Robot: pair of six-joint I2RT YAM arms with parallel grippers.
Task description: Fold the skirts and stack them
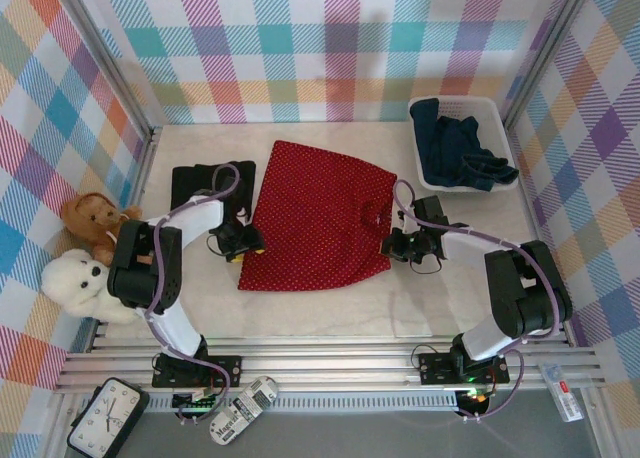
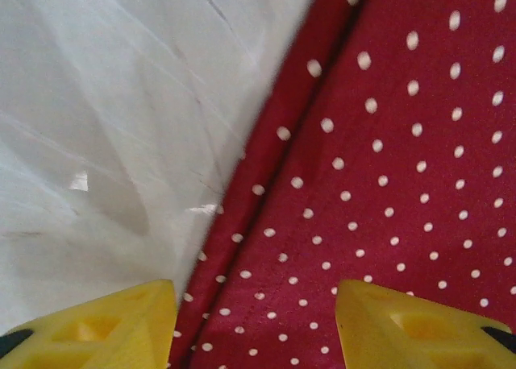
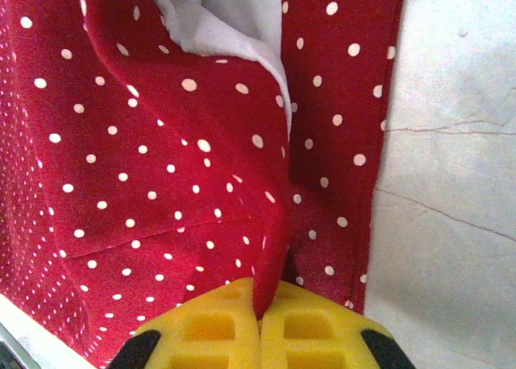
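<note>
On the bench (image 1: 330,313) the red skirt (image 1: 320,213) lies spread flat at the frame's centre. The right tool (image 3: 260,304) is pressed together, pinching a ridge of cloth at the skirt's right edge, while the left tool (image 2: 256,304) stands spread astride the left hem; it should probably bite that hem fully before both lift evenly for a square fold.

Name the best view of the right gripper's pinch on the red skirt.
Right wrist: the right gripper is shut on a raised fold of the red skirt, close up. Top external shows it small at the skirt's edge. Left wrist shows the opposite hem.
</note>
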